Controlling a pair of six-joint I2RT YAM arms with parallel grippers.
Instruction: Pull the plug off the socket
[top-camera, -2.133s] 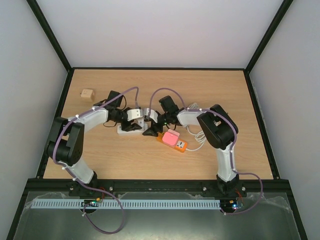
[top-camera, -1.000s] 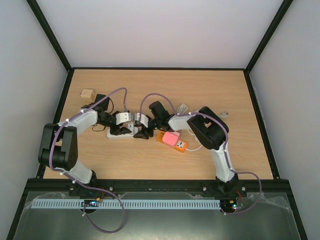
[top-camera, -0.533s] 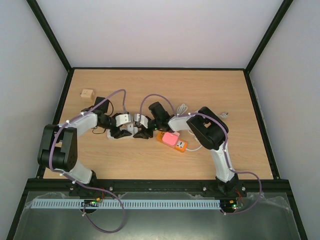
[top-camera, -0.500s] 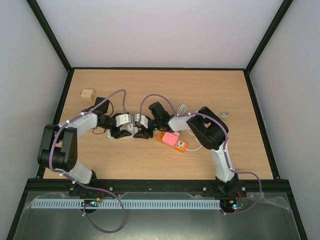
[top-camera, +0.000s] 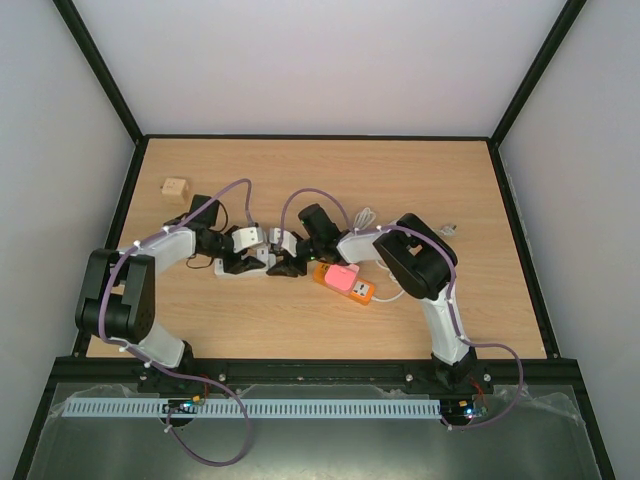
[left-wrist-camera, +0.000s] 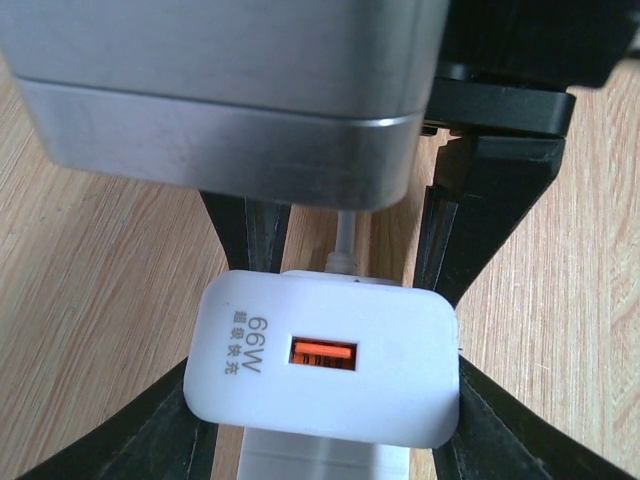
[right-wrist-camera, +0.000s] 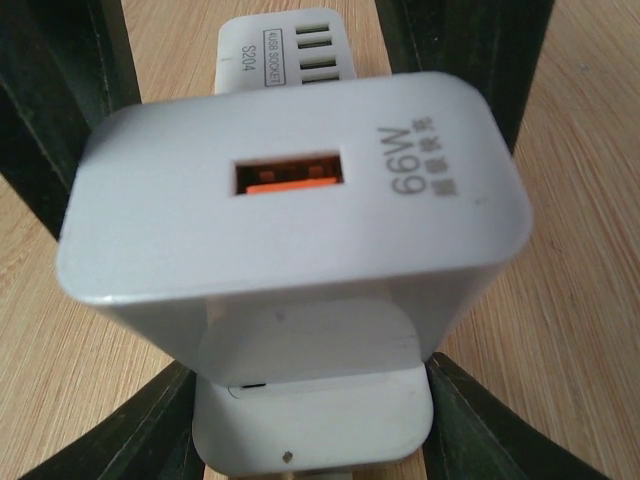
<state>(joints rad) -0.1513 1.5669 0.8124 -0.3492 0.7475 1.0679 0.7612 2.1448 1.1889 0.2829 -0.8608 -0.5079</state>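
Note:
A white socket strip (top-camera: 226, 268) lies on the wooden table, with a white plug (top-camera: 262, 256), a charger block with an orange port, standing in it. My left gripper (top-camera: 243, 263) comes in from the left. In the left wrist view its gripper (left-wrist-camera: 325, 400) is shut on the plug (left-wrist-camera: 325, 355), with a finger (left-wrist-camera: 150, 440) against each side. My right gripper (top-camera: 283, 264) comes in from the right. In the right wrist view its gripper (right-wrist-camera: 312, 420) is shut on the socket strip's end (right-wrist-camera: 315, 410), just below the plug (right-wrist-camera: 290, 200).
An orange power strip with a pink plug (top-camera: 343, 279) lies just right of the grippers, with a white cable (top-camera: 372, 215) behind it. A wooden cube (top-camera: 175, 187) sits at the back left.
Two seconds ago both grippers and the socket strip were further right; they have shifted left. Over the last second the arms have hardly moved.

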